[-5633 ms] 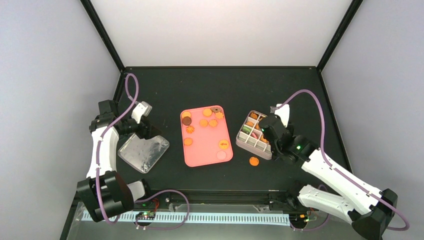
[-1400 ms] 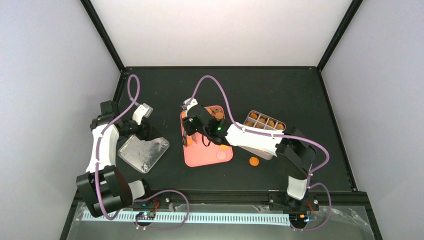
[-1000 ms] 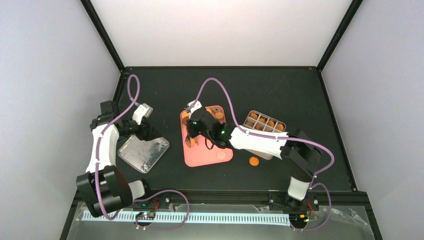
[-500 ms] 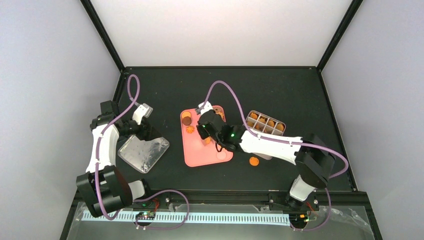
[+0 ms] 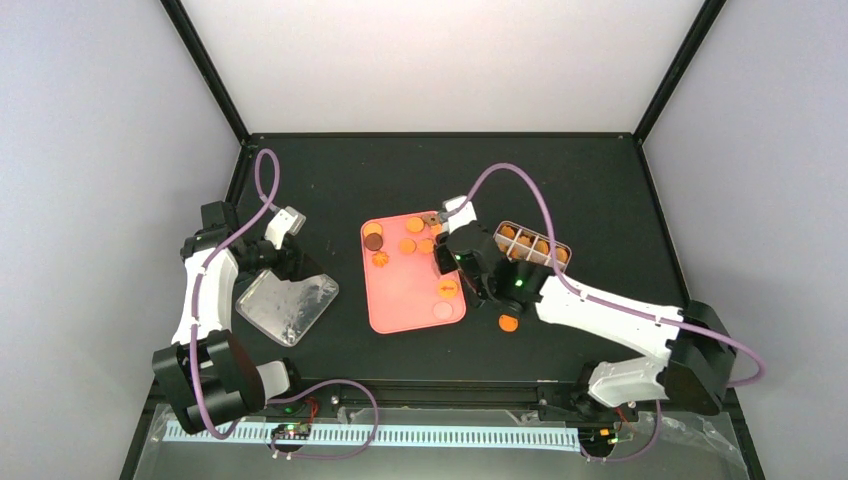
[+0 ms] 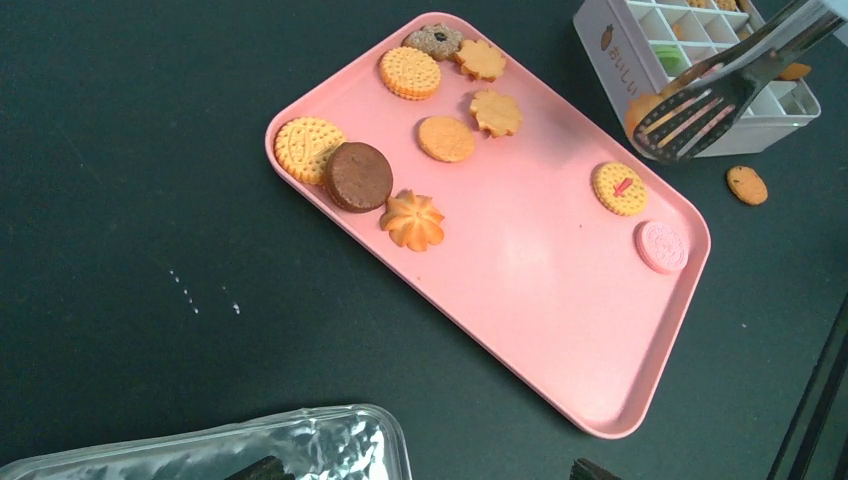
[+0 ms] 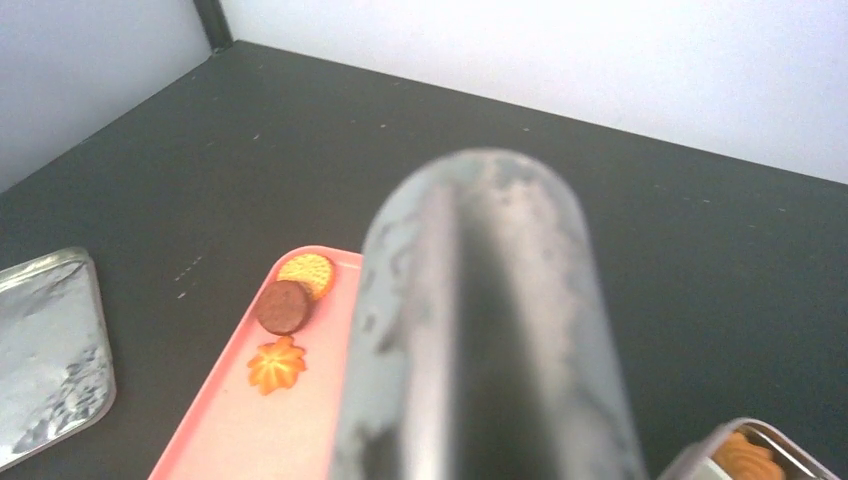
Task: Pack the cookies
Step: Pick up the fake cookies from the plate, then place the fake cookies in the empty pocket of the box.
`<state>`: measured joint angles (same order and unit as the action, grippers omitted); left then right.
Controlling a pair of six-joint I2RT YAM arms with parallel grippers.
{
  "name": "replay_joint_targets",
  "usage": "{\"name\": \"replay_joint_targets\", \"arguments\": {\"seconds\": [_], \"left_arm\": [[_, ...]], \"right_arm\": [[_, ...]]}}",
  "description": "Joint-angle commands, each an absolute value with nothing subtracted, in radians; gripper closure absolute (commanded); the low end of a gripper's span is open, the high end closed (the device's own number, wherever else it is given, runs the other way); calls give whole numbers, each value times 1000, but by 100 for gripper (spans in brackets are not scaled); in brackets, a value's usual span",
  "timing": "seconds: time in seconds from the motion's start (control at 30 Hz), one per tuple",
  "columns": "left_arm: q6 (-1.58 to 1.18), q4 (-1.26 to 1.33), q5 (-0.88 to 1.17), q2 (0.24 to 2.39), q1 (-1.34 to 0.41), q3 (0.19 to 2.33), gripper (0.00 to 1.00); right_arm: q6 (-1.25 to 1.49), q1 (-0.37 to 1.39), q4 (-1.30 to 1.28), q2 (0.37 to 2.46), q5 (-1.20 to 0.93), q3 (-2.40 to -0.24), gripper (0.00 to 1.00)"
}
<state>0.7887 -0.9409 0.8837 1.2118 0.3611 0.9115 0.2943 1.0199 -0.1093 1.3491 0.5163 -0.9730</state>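
Swinging off the pink tray (image 6: 540,270), the right gripper (image 5: 462,250), clamped on tongs (image 6: 735,72) pinching an orange cookie (image 6: 645,108), is moving toward the box (image 6: 618,50) ahead, likely for release; left gripper (image 5: 288,262) hangs wide.

Japanese lettering on white box (image 6: 612,52)

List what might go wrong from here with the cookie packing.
1. The round orange cookie pinched in the long metal tongs is not yet in the white divided box. It may slip out, and one stray orange cookie already lies on the black table.
2. The tongs' tips are close to the box wall and might knock it.
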Motion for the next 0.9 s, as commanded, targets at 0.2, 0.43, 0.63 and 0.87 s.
{"name": "replay_joint_targets", "arguments": {"seconds": [0.2, 0.43, 0.63, 0.87], "left_arm": [[776, -904, 917, 1227, 371, 897, 26], [781, -904, 911, 1227, 370, 888, 26], [784, -908, 909, 1225, 370, 890, 26], [780, -913, 916, 1224, 370, 902, 26]], "right_arm": [[336, 976, -127, 1177, 628, -851, 99], [334, 974, -164, 1151, 662, -849, 99], [352, 975, -200, 1090, 651, -829, 99], [358, 976, -269, 1004, 651, -798, 99]]}}
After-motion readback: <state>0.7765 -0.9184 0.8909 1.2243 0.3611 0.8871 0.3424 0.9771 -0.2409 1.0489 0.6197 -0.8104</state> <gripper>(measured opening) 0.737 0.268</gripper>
